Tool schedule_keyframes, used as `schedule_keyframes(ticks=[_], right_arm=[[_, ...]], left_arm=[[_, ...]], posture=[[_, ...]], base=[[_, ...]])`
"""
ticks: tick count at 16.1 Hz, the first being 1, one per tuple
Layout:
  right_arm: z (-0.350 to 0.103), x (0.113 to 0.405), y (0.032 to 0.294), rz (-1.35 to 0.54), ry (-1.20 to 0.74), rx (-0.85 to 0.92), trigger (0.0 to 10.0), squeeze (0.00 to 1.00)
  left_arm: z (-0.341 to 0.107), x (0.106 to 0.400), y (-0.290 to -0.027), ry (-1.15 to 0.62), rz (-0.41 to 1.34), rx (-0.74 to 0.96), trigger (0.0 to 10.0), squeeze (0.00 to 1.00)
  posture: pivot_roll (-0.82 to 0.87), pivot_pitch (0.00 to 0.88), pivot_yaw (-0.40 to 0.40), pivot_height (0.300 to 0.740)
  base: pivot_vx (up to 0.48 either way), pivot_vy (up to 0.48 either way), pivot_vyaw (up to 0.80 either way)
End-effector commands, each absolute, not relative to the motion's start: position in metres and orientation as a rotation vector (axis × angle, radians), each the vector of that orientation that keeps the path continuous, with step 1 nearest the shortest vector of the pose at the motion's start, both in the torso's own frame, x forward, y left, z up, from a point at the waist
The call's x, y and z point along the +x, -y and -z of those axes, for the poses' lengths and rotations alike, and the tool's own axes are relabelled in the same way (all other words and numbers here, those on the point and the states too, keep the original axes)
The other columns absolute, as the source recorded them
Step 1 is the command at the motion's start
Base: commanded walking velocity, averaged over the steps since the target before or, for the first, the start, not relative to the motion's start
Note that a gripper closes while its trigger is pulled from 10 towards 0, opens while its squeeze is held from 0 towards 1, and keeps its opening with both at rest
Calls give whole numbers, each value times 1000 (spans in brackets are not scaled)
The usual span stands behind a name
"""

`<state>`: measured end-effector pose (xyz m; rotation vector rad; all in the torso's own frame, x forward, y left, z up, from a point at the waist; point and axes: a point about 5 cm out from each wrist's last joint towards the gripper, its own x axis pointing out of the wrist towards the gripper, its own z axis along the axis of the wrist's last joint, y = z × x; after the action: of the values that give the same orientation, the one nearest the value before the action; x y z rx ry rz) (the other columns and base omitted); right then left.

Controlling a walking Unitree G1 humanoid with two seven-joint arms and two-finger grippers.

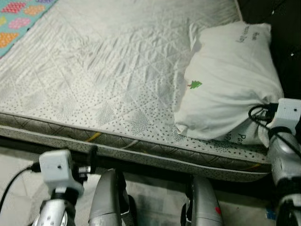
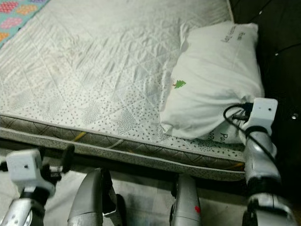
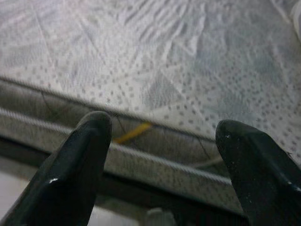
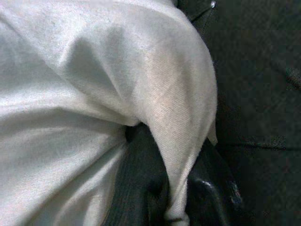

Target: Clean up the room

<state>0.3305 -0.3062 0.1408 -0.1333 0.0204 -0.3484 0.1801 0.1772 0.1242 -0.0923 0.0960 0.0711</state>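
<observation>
Pillow: a white pillow with a small green tree mark lies on the bare quilted mattress, at the robot's right-hand end of it, with one lower corner reaching the near edge
Long axis: it runs from that near edge up and away from the robot, roughly across the width of the mattress rather than along its length
Right gripper: the right gripper is at the pillow's near right corner; in the right wrist view a fold of the white cloth is drawn down between the two dark fingers, so it appears pressed together on the pillowcase
Left gripper: the left gripper hovers just before the mattress side, fingers spread wide with nothing between them, pointing at the grey border where a short yellow strip shows
Nearer arm: the right, already touching the pillow; the left is well apart from it, toward the other side of the robot
Deciding relation: the pillow lies up and to the left of the right gripper, so a pull on that one corner would likely swing its long axis rather than lift it flat
Blanket: a patterned blanket shows at the far left corner, well apart from both grippers
</observation>
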Motion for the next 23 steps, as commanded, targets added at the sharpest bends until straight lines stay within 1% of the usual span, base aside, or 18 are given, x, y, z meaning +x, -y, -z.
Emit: schedule_keyframes(ticks=[1,3,6,7,8,11,16,18,19,21,23], right_arm=[[-154,324,314,385,41,-121,0,0],[-156,306,322,419,48,-129,0,0],[-164,276,333,497,36,-152,0,0],[-164,258,331,516,13,-176,0,0],[-162,244,324,507,-13,-186,0,0],[-150,219,294,440,-87,-155,0,0],[-134,188,243,322,-193,-84,0,0],[-133,195,245,322,-193,-84,0,0],[-136,206,249,322,-185,-81,0,0],[-144,243,250,263,-161,-83,0,0],[-153,279,251,185,-148,-144,0,0]], left_arm=[[-124,174,-180,-116,-80,-91,10000,0],[-124,168,-179,-137,-77,-101,10000,0],[-125,171,-178,-142,-69,-108,10000,0],[-124,173,-179,-145,-62,-110,10000,0],[-124,174,-179,-148,-59,-110,10000,0],[-124,174,-181,-153,-58,-109,10000,0],[-125,176,-182,-154,-57,-101,10000,0],[-124,177,-182,-154,-56,-102,10000,0],[-124,178,-182,-154,-56,-103,10000,0],[-125,181,-181,-149,-60,-105,10000,0],[-126,182,-181,-139,-67,-103,10000,0]], posture=[[-2,270,17,588],[-13,279,23,588],[-39,290,37,588],[-57,300,41,588],[-64,305,43,588],[-67,311,45,588],[-65,309,51,588],[-65,308,51,588],[-65,307,50,588],[-59,300,46,588],[-51,295,40,588]], base=[[0,0,0],[0,0,0],[0,0,0],[0,0,0],[0,0,0],[0,0,0],[0,0,0],[0,0,0],[0,0,0],[0,0,0],[0,0,0]])
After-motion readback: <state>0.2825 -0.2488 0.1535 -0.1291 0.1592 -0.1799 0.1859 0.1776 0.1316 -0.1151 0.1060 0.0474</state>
